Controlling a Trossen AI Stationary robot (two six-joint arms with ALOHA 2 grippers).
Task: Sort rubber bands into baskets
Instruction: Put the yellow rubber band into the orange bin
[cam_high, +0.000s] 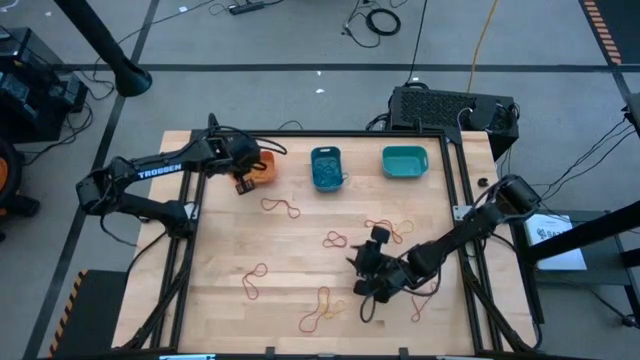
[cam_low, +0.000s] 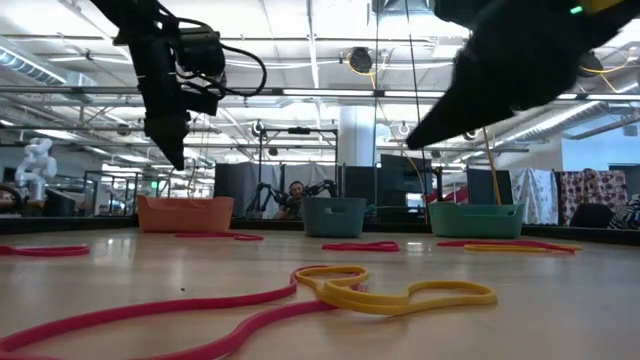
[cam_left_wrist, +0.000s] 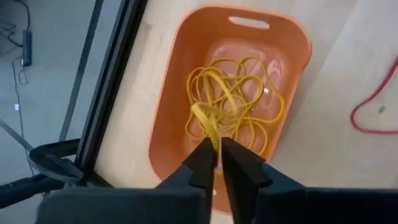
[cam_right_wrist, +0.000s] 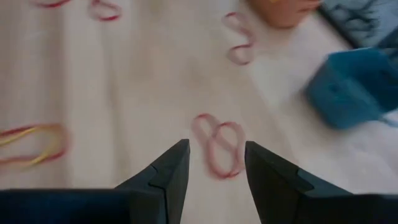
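The left gripper (cam_left_wrist: 217, 155) is hovering above the orange basket (cam_left_wrist: 174, 93) at the back left of the table (cam_high: 220, 270), its fingers (cam_left_wrist: 202, 163) standing a narrow gap apart with one yellow rubber band (cam_left_wrist: 208, 127) hanging between the tips; whether the band is truly pinched cannot be told. Below it, a tangle of yellow bands (cam_left_wrist: 242, 99) is lying inside the basket. The right gripper (cam_right_wrist: 214, 165) is hanging low over the front right of the table, fingers spread and holding nothing, pointing toward a red band (cam_right_wrist: 217, 146) lying on the wood. The blue basket (cam_high: 327, 167) and the teal basket (cam_high: 404, 162) are sitting along the back edge. Red and yellow bands (cam_high: 322, 310) are lying scattered over the table.
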